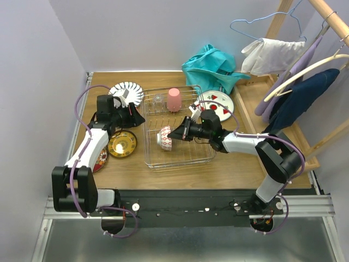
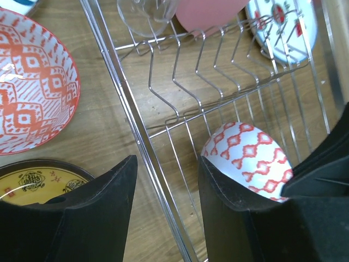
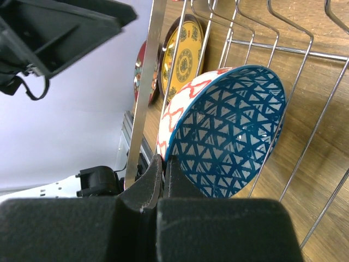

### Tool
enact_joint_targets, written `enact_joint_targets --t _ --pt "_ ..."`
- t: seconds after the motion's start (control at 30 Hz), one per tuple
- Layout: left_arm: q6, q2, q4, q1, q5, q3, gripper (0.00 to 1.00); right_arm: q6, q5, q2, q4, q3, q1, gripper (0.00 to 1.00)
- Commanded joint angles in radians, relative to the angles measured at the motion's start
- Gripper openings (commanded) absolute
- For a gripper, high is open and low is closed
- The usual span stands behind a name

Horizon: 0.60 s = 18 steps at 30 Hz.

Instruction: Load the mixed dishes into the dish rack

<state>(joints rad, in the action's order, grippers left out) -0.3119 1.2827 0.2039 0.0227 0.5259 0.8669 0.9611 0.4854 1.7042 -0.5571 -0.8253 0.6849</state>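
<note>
The silver wire dish rack [image 1: 184,156] stands mid-table. A pink cup [image 1: 174,99] and a clear glass [image 1: 158,100] stand at its back. My right gripper [image 1: 175,134] is shut on the rim of a bowl [image 3: 229,131], blue triangles inside and red pattern outside, held on edge over the rack's front left part [image 1: 165,138]. My left gripper [image 2: 166,164] is open and empty, its fingers either side of the rack's left rim [image 2: 136,136]. Another red-patterned bowl [image 2: 32,87] lies left of the rack. A gold saucer [image 1: 122,144], a red saucer [image 1: 100,161] and a blue-striped plate [image 1: 126,93] lie on the table's left.
A white plate with red fruit marks [image 1: 217,103] lies just right of the rack. A teal cloth [image 1: 210,65] is heaped behind it. A wooden clothes frame [image 1: 283,22] with hangers and garments stands at the right. Walls close the back and left.
</note>
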Motion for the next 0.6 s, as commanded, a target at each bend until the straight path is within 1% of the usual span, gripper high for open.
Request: enact_joint_targets --t 0.0,0.13,0.17,0.23,0.27,0.3,0.37,0.4,0.43,0.47,0.5,0.57 --pt "0.068 0.091 0.049 0.036 -0.095 0.067 0.54 -0.021 -0.047 0.009 0.089 0.034 -0.012 0.00" --pt "0.096 0.164 0.118 0.045 -0.142 0.125 0.50 -0.030 -0.059 0.012 0.126 0.020 -0.015 0.00" --pt "0.096 0.173 0.126 0.045 -0.155 0.141 0.47 -0.045 -0.060 0.012 0.140 0.011 -0.018 0.00" --pt "0.105 0.198 0.140 0.045 -0.170 0.153 0.45 -0.071 -0.059 0.009 0.207 -0.004 -0.033 0.01" --pt "0.108 0.204 0.149 0.045 -0.176 0.165 0.45 -0.111 -0.060 0.012 0.242 -0.017 -0.042 0.01" --pt "0.108 0.211 0.158 0.045 -0.185 0.170 0.45 -0.136 -0.067 0.017 0.338 -0.056 -0.053 0.04" --pt "0.111 0.233 0.170 0.045 -0.185 0.185 0.45 -0.220 -0.059 0.046 0.426 -0.104 -0.084 0.06" --pt "0.111 0.239 0.181 0.043 -0.188 0.188 0.44 -0.243 -0.047 0.057 0.509 -0.148 -0.096 0.07" --pt "0.109 0.253 0.183 0.045 -0.184 0.192 0.44 -0.261 -0.042 0.067 0.543 -0.168 -0.116 0.09" --pt "0.109 0.257 0.180 0.045 -0.182 0.195 0.44 -0.297 -0.036 0.077 0.554 -0.182 -0.123 0.12" --pt "0.106 0.262 0.174 0.045 -0.182 0.196 0.44 -0.321 -0.044 0.078 0.636 -0.195 -0.130 0.20" --pt "0.103 0.270 0.163 0.045 -0.179 0.202 0.44 -0.389 -0.065 0.078 0.710 -0.248 -0.133 0.24"
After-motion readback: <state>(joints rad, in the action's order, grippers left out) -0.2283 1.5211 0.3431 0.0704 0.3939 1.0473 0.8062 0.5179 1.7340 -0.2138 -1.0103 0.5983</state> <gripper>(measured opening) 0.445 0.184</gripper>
